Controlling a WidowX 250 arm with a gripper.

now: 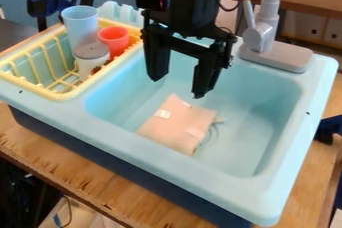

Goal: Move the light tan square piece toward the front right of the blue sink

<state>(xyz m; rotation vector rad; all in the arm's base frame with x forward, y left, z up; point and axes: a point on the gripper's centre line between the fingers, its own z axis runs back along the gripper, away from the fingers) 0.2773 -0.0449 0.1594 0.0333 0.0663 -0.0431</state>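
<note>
My gripper (178, 87) hangs over the back left part of the light blue toy sink (257, 122), pointing down. Its two black fingers stand wide apart with nothing between them. Below and slightly in front of it, a flat pinkish cloth-like item (175, 126) with small white patches lies on the basin floor, apart from the fingers. Thin strings trail from its right side.
Left of the basin, a yellow rack (63, 93) holds a light blue cup (81, 22), a red cup (115, 41) and a white cup with a grey top (91, 59). A grey faucet (262, 37) rises at the sink's back right.
</note>
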